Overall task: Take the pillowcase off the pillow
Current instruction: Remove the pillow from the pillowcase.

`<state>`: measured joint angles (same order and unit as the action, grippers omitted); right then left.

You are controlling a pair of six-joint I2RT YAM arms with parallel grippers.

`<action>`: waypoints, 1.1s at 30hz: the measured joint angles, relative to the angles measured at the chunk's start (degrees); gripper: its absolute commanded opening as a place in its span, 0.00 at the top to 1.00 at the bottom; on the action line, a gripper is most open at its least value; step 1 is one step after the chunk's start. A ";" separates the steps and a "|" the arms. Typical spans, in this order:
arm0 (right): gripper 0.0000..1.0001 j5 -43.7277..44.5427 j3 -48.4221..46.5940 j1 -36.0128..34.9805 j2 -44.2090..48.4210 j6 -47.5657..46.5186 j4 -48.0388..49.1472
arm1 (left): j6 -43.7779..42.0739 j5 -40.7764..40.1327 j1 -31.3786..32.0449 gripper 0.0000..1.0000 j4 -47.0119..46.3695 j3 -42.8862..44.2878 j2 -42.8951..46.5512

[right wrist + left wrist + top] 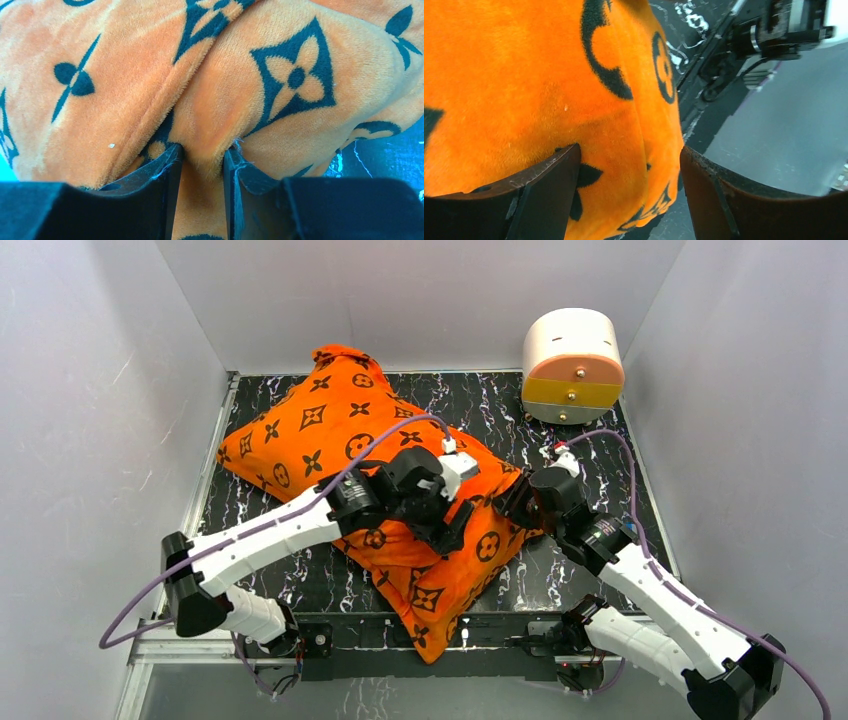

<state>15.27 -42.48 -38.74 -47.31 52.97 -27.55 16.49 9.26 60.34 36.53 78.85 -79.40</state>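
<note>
Pillowcase (320,425) on marbled counter (500,405), right gripper (201,150) jaws part open at a fold of it, left gripper (629,150) jaws spread wide against it.

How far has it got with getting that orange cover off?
Nothing is off yet: the pillowcase covers everything, with the pillow hidden inside. In hand: nothing yet; the right gripper is part open at a fold, and the left gripper sits open over the fabric. The whole pulling-off is left.

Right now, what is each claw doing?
Left gripper: open over the pillowcase.
Right gripper: part open at a fold of the pillowcase.
</note>
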 measured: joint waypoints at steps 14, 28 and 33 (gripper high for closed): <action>0.28 -0.63 -1.07 0.11 2.36 2.62 -0.59 | 0.74 -16.33 2.10 1.00 -0.04 -0.28 -0.74; 0.53 -11.93 -1.29 0.11 1.07 9.18 13.90 | -3.08 -6.38 1.86 1.00 -1.79 0.07 1.22; 0.93 -11.04 -3.30 0.15 -4.09 9.14 13.99 | -3.58 -6.01 0.83 0.76 -1.38 1.22 1.33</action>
<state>4.23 -45.78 -38.59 -51.40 62.11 -13.56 12.91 3.25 61.17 35.16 80.07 -78.06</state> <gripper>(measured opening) 0.222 0.015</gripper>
